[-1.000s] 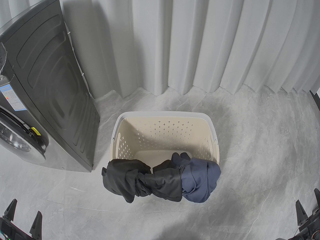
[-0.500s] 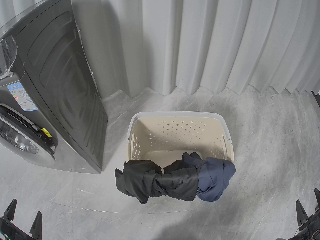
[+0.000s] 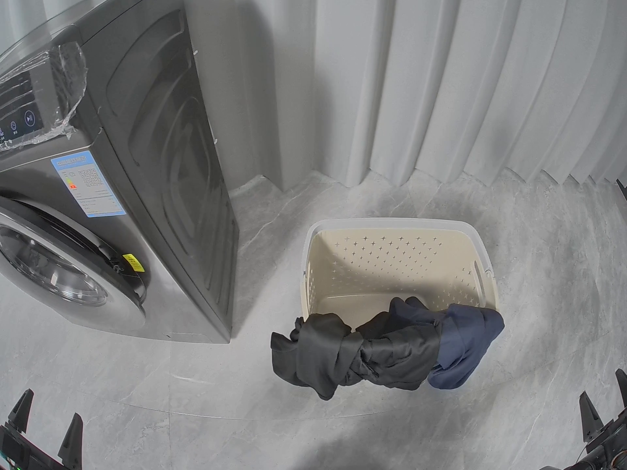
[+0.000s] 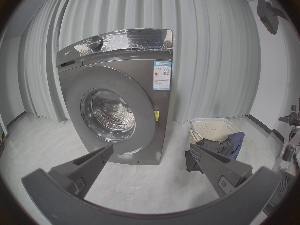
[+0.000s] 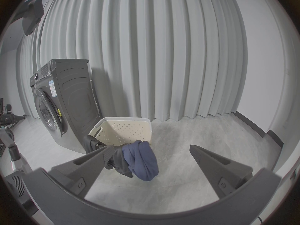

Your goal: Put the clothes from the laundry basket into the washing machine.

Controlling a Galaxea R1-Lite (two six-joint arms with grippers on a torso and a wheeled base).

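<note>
The cream laundry basket [image 3: 392, 224] stands on the floor ahead, to the right of the grey washing machine [image 3: 163, 164]. A black garment [image 3: 353, 357] and a blue garment [image 3: 467, 344] hang twisted together over the basket's near rim. The machine's round glass door [image 3: 52, 272] stands ajar. My left gripper [image 3: 49, 419] is low at the near left, open and holding nothing, well short of the machine [image 4: 125, 78]. My right gripper [image 3: 604, 399] is low at the near right, open and holding nothing, to the right of the basket [image 5: 125, 130] and blue garment [image 5: 140, 161].
White pleated curtains [image 3: 405, 66] close off the back, behind the basket and machine. Grey marble-look floor [image 3: 196, 386] lies open between me, the machine front and the basket. A dark skirting edge [image 5: 259, 130] runs along the right wall.
The whole head view has swung left, so the machine and basket sit further right in the picture. The clothes and basket keep their own places; both grippers have moved level.
</note>
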